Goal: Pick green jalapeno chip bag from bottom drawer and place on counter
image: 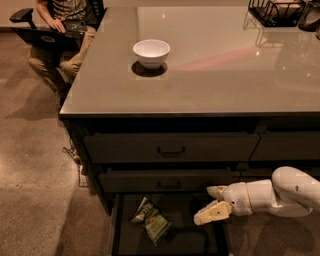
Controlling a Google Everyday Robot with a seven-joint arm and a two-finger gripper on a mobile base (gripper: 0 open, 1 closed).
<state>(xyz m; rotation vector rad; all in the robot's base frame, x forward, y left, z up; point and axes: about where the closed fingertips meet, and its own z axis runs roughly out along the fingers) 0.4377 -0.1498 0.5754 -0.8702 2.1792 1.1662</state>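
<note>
Hand point(203, 205), fingers apart, hovers over bottom drawer point(192, 242) right of green jalapeno chip bag point(151, 220), apparently lining up a grasp.

The grey counter point(210, 75) holds a white bowl point(151, 52) on its left side, toward the back. A black wire rack point(274, 11) sits on the counter's far right corner. Below the counter's front, the bottom drawer point(190, 240) stands pulled out. The green jalapeno chip bag point(151, 220) lies on its floor. The gripper point(214, 202) hangs below the counter too, over the drawer, fingers apart.
</note>
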